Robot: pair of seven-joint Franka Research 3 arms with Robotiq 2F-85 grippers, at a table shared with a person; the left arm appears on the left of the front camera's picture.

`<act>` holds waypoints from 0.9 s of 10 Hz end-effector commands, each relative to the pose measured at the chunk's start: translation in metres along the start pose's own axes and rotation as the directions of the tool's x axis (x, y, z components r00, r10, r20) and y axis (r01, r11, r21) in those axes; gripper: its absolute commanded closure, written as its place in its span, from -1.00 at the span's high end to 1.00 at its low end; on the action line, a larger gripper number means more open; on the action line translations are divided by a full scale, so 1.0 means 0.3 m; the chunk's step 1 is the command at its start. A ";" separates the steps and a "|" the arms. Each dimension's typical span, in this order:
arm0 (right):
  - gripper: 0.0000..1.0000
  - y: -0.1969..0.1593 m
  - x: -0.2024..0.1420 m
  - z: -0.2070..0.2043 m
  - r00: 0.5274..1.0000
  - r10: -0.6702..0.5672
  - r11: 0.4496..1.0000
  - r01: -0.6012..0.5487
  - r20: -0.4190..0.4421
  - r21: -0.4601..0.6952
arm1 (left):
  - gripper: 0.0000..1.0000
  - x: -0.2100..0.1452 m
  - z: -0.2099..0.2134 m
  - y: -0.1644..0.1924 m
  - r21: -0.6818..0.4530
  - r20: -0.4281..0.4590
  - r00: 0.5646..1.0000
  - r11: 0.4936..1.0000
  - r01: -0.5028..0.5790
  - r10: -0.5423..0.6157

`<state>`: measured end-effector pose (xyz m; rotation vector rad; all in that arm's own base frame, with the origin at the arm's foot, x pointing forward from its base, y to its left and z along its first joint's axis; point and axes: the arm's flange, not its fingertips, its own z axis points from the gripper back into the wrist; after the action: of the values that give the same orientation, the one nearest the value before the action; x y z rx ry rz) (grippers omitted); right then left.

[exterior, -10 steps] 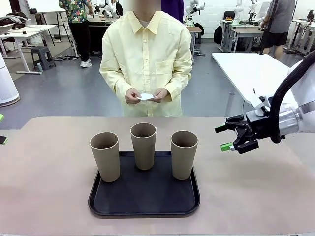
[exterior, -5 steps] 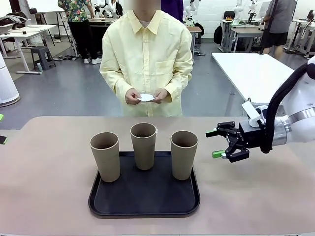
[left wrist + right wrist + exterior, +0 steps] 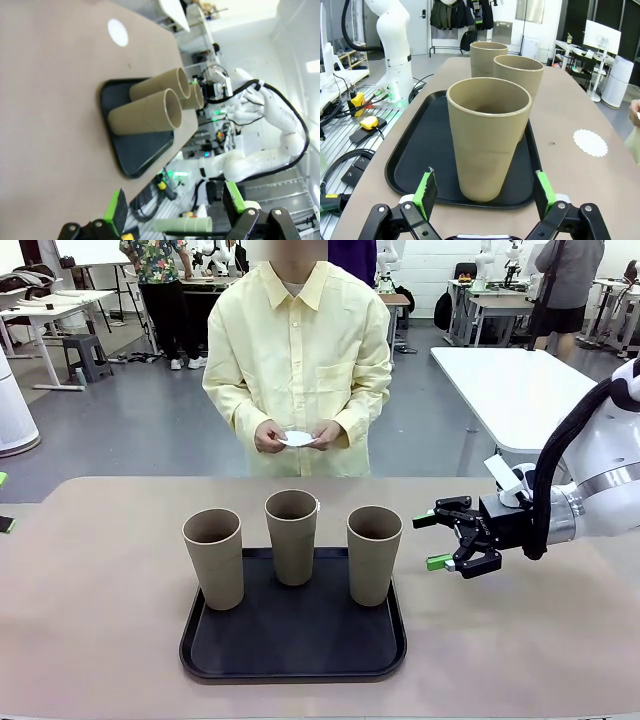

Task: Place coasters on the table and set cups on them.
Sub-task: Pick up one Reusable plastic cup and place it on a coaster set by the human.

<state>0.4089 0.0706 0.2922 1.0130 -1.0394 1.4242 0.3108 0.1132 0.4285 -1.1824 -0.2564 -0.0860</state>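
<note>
Three brown cups stand on a black tray (image 3: 293, 645): the left cup (image 3: 212, 558), the middle cup (image 3: 291, 537) and the right cup (image 3: 373, 554). My right gripper (image 3: 430, 541) hovers open just right of the right cup, not touching it. In the right wrist view that cup (image 3: 488, 135) stands straight ahead between the green pads (image 3: 426, 191). One white coaster (image 3: 590, 142) lies on the table (image 3: 100, 620) beyond the tray, also seen as the coaster (image 3: 118, 32). The person holds another coaster (image 3: 297, 437) in both hands. My left gripper (image 3: 175, 210) is open, far from the cups.
The person stands at the table's far edge, behind the middle cup. A white-topped table (image 3: 510, 390) stands behind at the right. Bare tabletop lies left and right of the tray.
My right gripper has moved left toward the right cup, staying open. The cups, the tray and the person's hands have not moved.
</note>
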 end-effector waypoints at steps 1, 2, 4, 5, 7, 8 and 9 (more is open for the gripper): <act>1.00 -0.001 0.000 -0.001 1.000 0.002 1.000 -0.002 0.002 0.001 | 1.00 0.002 0.006 0.000 -0.006 0.000 1.000 1.000 0.014 -0.014; 1.00 -0.001 0.000 -0.001 1.000 0.002 1.000 -0.002 0.002 0.001 | 1.00 0.002 0.006 0.000 -0.006 0.000 1.000 1.000 0.014 -0.014; 1.00 0.000 0.000 0.000 1.000 0.000 1.000 0.000 0.000 0.000 | 1.00 0.002 0.006 0.000 -0.006 0.000 1.000 1.000 0.014 -0.014; 1.00 -0.013 -0.013 -0.005 0.998 -0.055 0.998 0.055 0.032 -0.009 | 1.00 0.002 0.006 0.000 -0.006 0.000 1.000 1.000 0.014 -0.014; 1.00 -0.029 -0.026 -0.024 0.993 -0.097 0.994 0.100 0.071 -0.035 | 1.00 0.002 0.006 0.000 -0.006 0.000 1.000 1.000 0.014 -0.014; 1.00 -0.037 -0.033 -0.040 0.991 -0.107 0.994 0.109 0.086 -0.028 | 1.00 0.002 0.006 0.000 -0.006 0.000 1.000 1.000 0.014 -0.014; 1.00 -0.047 -0.038 -0.062 0.989 -0.112 0.993 0.114 0.094 -0.017 | 1.00 0.002 0.006 0.000 -0.006 0.000 1.000 1.000 0.014 -0.014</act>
<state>0.4121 0.0766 0.2787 1.0827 -1.0359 1.3149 0.3108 0.1132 0.4285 -1.1824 -0.2564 -0.0860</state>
